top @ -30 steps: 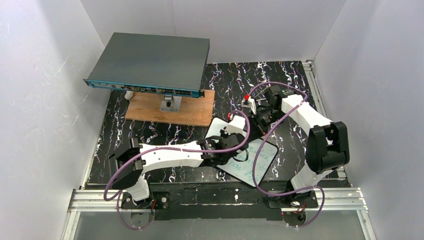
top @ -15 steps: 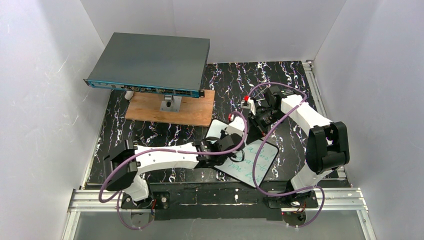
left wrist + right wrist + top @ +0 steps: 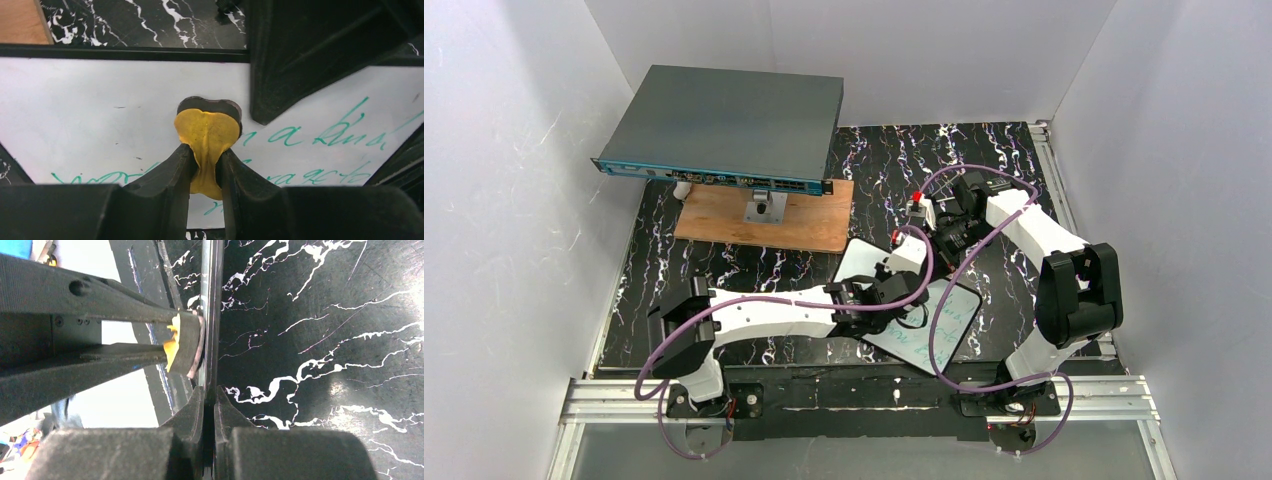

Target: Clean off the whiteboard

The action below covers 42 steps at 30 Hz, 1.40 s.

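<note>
Top external view gives us the whiteboard (image 3: 956, 312) near the front middle of the black marbled table (image 3: 1014, 160), between the two arms, its sides skewed to the table's edges. We see the left arm reaching in from the left, so that the left gripper (image 3: 902, 288) sits over the board's middle. The right gripper (image 3: 936, 236) sits at the board's far edge. Well apart, in the far left corner, a large grey box (image 3: 724, 120) with a blue front edge stands above a brown wooden plank (image 3: 769, 222).

From the left wrist we find that gripper clenched on a yellow eraser pad (image 3: 207, 131), pinched between both fingers. The pad's dark face is turned to the white surface. Green handwriting (image 3: 325, 134) runs to the right of the pad and along the board below it. To the left of the pad and above it we see plain white with a few faint specks. A black part of the other gripper overlaps the board's upper right in this view.

From the right wrist we meet the board edge-on, a thin pale strip running up the picture with the marbled table to its right. The right gripper is clamped tight on that edge, one finger on each face. The left fingers come in from the left, and the pad's dark face lies against the board just above that clamp
</note>
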Motion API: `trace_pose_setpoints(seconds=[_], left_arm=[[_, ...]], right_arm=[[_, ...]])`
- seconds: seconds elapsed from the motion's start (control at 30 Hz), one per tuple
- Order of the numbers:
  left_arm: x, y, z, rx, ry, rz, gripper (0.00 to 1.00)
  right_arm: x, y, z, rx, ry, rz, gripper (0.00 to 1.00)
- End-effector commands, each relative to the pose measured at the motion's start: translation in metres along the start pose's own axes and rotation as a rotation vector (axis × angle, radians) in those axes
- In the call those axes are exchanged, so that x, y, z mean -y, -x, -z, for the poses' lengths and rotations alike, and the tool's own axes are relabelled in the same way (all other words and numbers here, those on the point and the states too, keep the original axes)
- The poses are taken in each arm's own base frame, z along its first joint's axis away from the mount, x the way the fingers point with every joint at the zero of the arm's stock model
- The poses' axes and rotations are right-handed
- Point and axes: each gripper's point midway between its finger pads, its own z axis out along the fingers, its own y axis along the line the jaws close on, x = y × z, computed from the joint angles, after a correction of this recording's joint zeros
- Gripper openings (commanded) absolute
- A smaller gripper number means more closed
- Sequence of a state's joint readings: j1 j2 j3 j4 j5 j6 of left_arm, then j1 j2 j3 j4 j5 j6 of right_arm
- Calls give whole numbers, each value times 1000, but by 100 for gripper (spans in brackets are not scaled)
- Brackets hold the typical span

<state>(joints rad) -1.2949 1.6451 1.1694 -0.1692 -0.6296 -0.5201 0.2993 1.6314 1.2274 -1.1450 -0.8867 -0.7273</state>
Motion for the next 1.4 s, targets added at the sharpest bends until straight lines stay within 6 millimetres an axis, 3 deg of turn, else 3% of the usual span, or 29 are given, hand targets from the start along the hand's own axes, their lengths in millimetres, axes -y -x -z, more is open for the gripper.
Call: trace_pose_setpoints(seconds=[0.0, 0.1, 0.2, 0.43, 0.57, 0.97, 1.1, 1.23, 1.37], left_arm=[[-65, 7, -5, 12, 215, 70, 0], [-71, 11, -1, 22, 213, 81, 0], [-63, 16, 1, 24, 165, 93, 0], [-11, 29, 12, 65, -37, 80, 0], [7, 30, 11, 60, -95, 80, 0], [23, 32, 5, 20, -115, 137, 0], [6, 31, -2, -22, 12, 187, 0], [-31, 22, -11, -51, 223, 199, 0], [-62, 21, -14, -27, 296, 265, 0]], right_arm=[[-7, 11, 1, 46, 14, 125, 1], [-7, 11, 1, 45, 14, 125, 1], [-7, 11, 1, 43, 14, 124, 1], [-6, 11, 0, 43, 14, 121, 1], [-6, 10, 1, 42, 12, 122, 1], [-7, 11, 1, 43, 13, 122, 1], [-7, 11, 1, 44, 13, 124, 1], [-9, 12, 2, 48, 12, 130, 1], [-9, 12, 2, 51, 12, 133, 1]])
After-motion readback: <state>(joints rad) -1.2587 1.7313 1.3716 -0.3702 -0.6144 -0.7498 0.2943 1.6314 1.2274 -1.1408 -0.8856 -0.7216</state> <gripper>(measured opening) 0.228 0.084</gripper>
